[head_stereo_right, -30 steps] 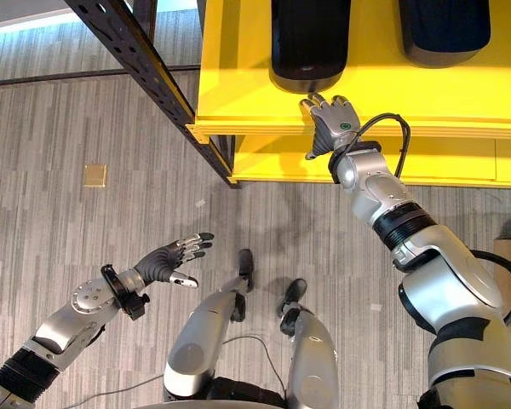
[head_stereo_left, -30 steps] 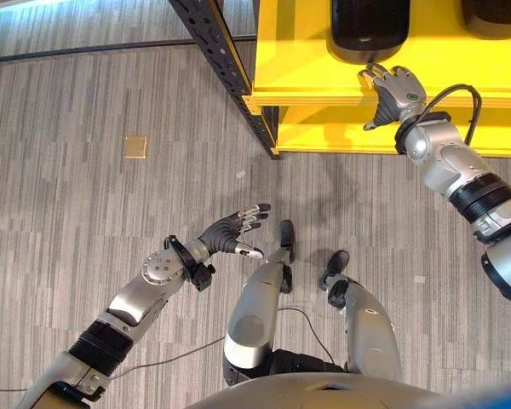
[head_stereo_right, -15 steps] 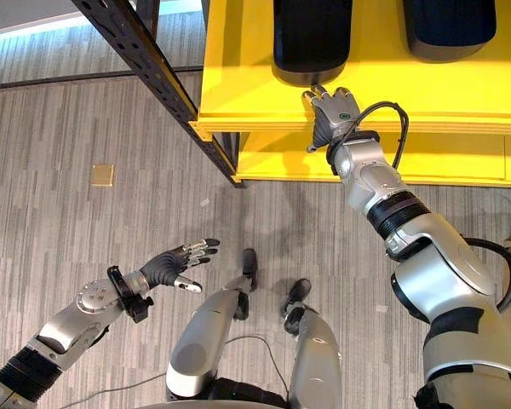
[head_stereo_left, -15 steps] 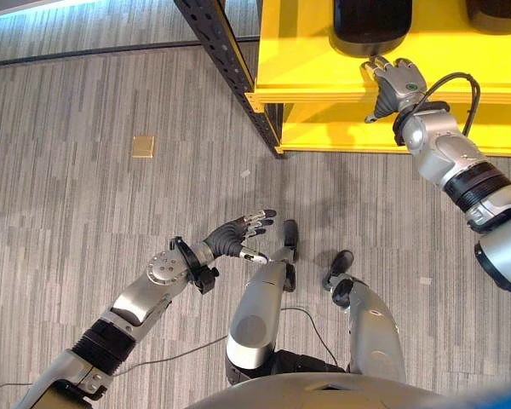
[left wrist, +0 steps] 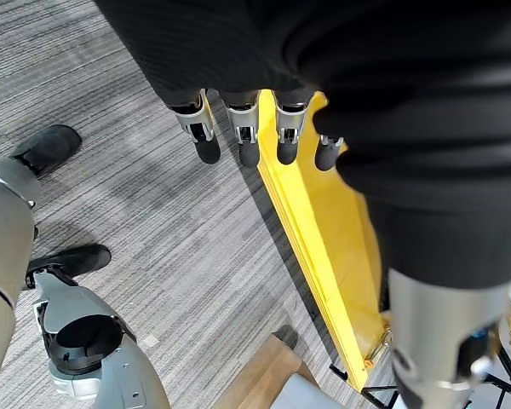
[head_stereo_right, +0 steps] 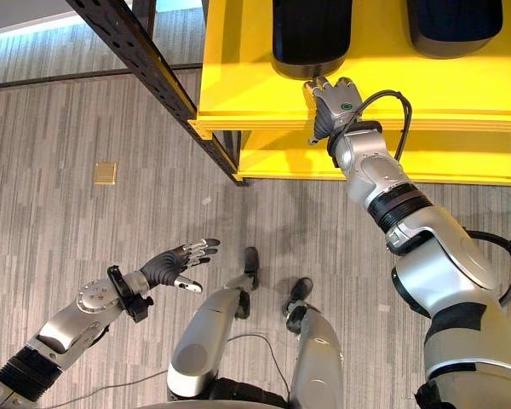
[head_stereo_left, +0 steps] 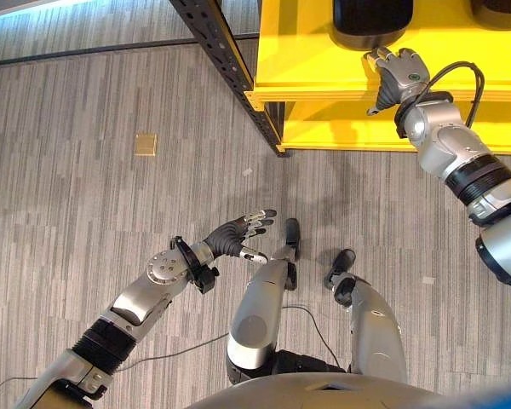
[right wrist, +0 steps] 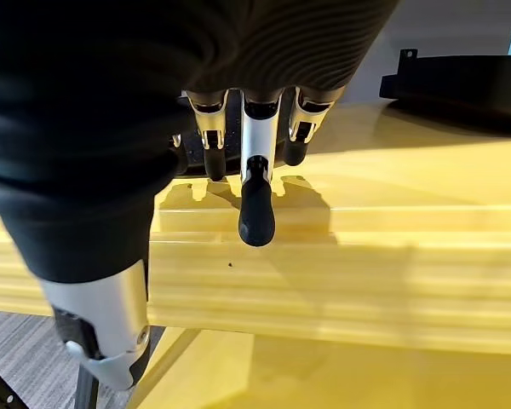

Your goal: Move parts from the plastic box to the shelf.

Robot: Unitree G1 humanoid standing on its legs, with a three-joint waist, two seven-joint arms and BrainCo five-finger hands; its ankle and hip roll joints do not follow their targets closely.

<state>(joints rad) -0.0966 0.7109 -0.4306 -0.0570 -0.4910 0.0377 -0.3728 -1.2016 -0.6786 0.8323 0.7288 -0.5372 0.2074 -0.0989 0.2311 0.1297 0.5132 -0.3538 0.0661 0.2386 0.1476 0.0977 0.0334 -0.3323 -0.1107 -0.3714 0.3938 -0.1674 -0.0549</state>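
Note:
A yellow shelf point(head_stereo_left: 307, 51) carries two black parts: one point(head_stereo_left: 373, 17) lies near its front edge, the other point(head_stereo_right: 454, 25) to the right of it. My right hand point(head_stereo_left: 398, 72) is stretched over the shelf's front edge with straight fingers point(right wrist: 255, 204), open and holding nothing. Its fingertips reach the near end of the first black part point(head_stereo_right: 311, 34). My left hand point(head_stereo_left: 234, 236) hovers open and empty above the floor, palm turned inward, fingers point(left wrist: 243, 136) spread.
A black perforated rack post point(head_stereo_left: 226, 60) slants down at the shelf's left corner. A lower yellow shelf level point(head_stereo_left: 349, 132) lies beneath the top one. A small tan square point(head_stereo_left: 145, 144) sits on the striped grey floor. A brown box corner point(left wrist: 255, 383) shows beside the rack.
The view has shifted slightly. My right hand stays at the shelf's edge by the black part, barely farther in. The left hand has held still.

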